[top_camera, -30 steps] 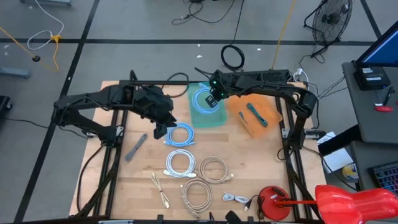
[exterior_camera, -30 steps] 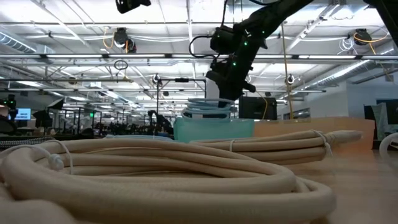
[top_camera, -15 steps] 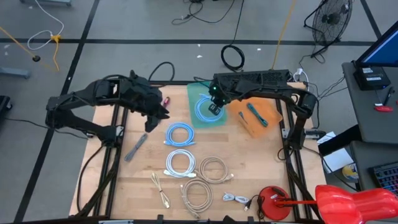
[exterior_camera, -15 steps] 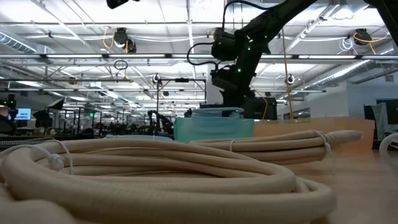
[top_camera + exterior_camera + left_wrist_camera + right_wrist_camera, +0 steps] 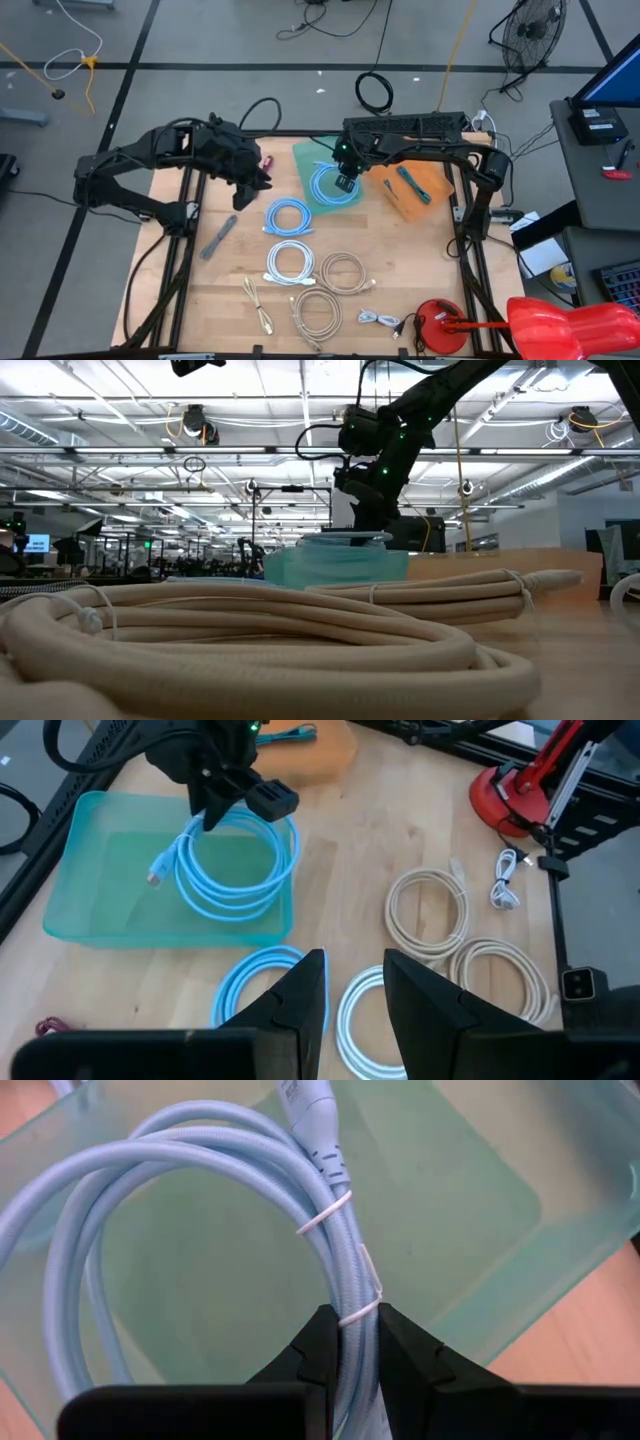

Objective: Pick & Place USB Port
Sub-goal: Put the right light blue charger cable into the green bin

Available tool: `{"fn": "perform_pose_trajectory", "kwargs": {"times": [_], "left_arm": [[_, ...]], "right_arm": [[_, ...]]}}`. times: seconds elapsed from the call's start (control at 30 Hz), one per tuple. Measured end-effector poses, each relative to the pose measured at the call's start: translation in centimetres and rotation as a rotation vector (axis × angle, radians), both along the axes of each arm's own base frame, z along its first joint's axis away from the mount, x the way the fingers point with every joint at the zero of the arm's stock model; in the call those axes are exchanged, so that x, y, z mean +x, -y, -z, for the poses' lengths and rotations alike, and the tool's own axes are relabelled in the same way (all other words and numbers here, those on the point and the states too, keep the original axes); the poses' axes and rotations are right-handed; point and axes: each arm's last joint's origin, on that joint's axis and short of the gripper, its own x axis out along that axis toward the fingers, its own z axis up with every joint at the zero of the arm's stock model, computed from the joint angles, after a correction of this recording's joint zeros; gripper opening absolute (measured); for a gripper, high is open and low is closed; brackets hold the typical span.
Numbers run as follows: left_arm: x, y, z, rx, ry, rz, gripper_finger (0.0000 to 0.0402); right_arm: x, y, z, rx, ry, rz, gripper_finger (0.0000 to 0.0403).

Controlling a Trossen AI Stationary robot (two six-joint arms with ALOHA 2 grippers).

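Observation:
My right gripper (image 5: 343,178) stands over the teal tray (image 5: 305,155) at the table's far middle, shut on a coil of light-blue cable (image 5: 325,185) that reaches down into the tray (image 5: 90,935). The low view shows the coil (image 5: 345,538) at the tray's rim. My left gripper (image 5: 355,985) hangs open and empty above the table (image 5: 245,195), left of the tray. A second light-blue coil (image 5: 288,216) lies flat on the table near it. My right gripper pinches the coil's bundled strands (image 5: 350,1295) between its two fingers, just by the white ties and below the plug. The fingers come from above, pointing down, across the strands. The coil hangs below them inside the tray; I cannot tell whether it rests on the tray floor.
An orange tray (image 5: 410,185) holding a teal cable sits right of the teal one. White (image 5: 290,262) and beige coils (image 5: 343,270), (image 5: 318,312) lie toward the near edge, with a small white cable (image 5: 380,320), a red lamp (image 5: 440,325) and a grey piece (image 5: 218,237).
My left gripper drew back from the blue coil on the table toward the far left and rose, then held still. My right gripper came down with its coil, from above the tray to rim level. The teal tray has turned a little on the table.

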Motion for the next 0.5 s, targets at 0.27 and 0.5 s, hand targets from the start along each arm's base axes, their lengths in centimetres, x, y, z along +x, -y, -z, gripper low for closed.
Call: {"fn": "perform_pose_trajectory", "kwargs": {"times": [0.27,0.5], "left_arm": [[-0.14,0.02,0.15,-0.003,-0.021,0.001,0.0106],[-0.17,0.03,0.19,-0.006,-0.026,-0.001,0.0106]], "right_arm": [[0.1,0.02,-0.03,-0.019,0.005,-0.03,0.0037],[0.12,0.04,0.02,-0.02,0.007,-0.029,0.0054]]}}
